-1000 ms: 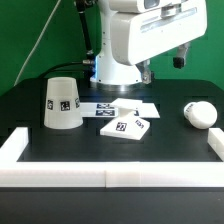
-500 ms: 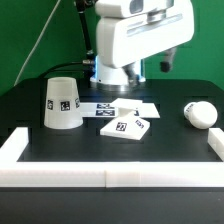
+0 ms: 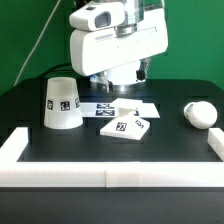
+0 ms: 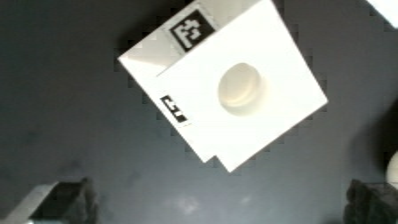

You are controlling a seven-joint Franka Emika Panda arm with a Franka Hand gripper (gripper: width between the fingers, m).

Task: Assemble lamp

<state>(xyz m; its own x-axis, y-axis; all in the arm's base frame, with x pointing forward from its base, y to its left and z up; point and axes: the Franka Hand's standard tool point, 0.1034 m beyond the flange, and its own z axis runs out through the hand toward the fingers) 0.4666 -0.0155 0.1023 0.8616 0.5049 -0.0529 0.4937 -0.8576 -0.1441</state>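
Observation:
The flat square lamp base (image 3: 125,125) lies on the black table in the middle; in the wrist view (image 4: 222,85) it shows its round socket and tags. The cone shade (image 3: 60,105) stands at the exterior view's left. The round-headed bulb (image 3: 199,113) lies at the exterior view's right. My gripper (image 3: 120,72) hangs above and behind the base. In the wrist view the gripper (image 4: 214,205) is open and empty, with one dark fingertip (image 4: 54,200) at each lower corner and the base well clear of them.
The marker board (image 3: 140,104) lies flat just behind the base. A white raised border (image 3: 110,176) runs along the table's front and both sides. The white robot pedestal (image 3: 108,78) stands at the back.
The arm's hand has swung toward the exterior view's left and now sits over the base area. The base, shade and bulb have not moved.

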